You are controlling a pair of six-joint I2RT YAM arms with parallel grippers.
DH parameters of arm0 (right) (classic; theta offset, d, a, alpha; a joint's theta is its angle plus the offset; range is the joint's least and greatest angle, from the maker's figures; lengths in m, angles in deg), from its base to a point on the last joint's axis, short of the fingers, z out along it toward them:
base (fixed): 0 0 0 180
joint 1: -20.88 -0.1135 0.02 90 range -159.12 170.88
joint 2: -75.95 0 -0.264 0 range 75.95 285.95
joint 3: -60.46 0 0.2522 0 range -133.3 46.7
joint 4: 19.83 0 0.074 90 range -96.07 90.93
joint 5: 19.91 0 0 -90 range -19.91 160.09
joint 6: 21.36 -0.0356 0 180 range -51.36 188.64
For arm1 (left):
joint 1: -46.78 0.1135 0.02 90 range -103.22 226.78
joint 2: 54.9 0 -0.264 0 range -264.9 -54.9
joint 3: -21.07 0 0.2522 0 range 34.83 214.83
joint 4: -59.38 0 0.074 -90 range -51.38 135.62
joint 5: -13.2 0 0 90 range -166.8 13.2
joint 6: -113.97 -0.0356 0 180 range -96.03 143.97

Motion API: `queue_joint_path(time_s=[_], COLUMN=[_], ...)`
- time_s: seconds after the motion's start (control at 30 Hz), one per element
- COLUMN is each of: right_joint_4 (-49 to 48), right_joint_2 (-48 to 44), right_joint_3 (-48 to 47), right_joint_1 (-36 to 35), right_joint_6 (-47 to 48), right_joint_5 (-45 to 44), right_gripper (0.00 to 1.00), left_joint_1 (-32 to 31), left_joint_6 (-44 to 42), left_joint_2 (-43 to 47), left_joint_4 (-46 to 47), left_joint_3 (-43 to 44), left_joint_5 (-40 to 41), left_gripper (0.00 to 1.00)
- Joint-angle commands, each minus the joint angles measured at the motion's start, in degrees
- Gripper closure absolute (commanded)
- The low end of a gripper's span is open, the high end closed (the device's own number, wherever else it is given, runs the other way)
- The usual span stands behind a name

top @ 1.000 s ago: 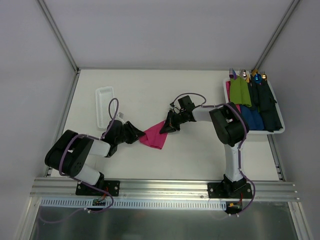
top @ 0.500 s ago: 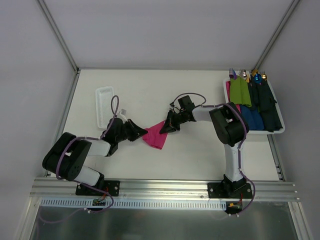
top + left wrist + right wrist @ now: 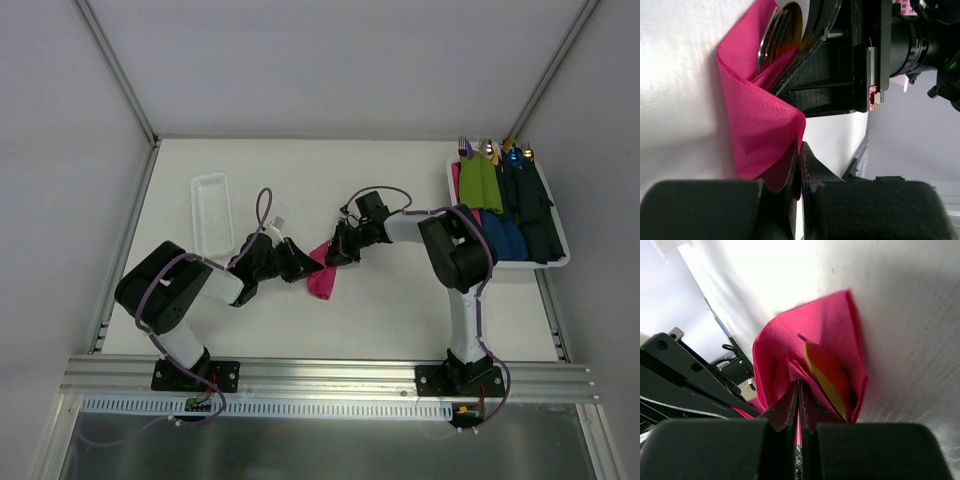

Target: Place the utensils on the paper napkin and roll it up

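Left arm [image 3: 165, 295], lower left, and right arm [image 3: 458, 255], centre right: rounded black joint housings are joined by white links; purple cables [image 3: 262, 203] are looped alongside; black base plates [image 3: 452, 378] are bolted down.

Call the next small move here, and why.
Probably carry the edge pinched by the left gripper further over toward the right gripper, tightening the fold into a roll. Both grippers are shut on the paper napkin, which is only loosely folded over the gold utensils, one bowl showing inside.
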Motion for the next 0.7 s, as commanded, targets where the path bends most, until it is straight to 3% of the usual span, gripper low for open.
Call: queue_joint_path(time_s=[0.0,0.17,0.33,0.67], right_joint_4=[5.4,5.5,5.5,8.5], right_joint_2=[3.2,3.3,3.4,2.5], right_joint_3=[1.1,1.4,1.6,-0.4], right_joint_1=[-0.2,-0.1,-0.1,0.6], right_joint_6=[3.9,3.9,3.8,6.5], right_joint_5=[-9.4,-9.8,-10.1,-10.0], right_gripper=[1.00,1.00,1.00,1.00], left_joint_1=[-2.0,-3.7,-5.4,-7.4], left_joint_6=[3.5,6.7,7.0,4.2], left_joint_2=[-3.0,-6.3,-9.1,-9.3], left_joint_4=[9.1,14.9,14.9,-7.2], left_joint_3=[1.4,1.3,2.0,3.2], left_joint_5=[-1.2,-0.5,1.1,7.2], left_gripper=[1.00,1.00,1.00,1.00])
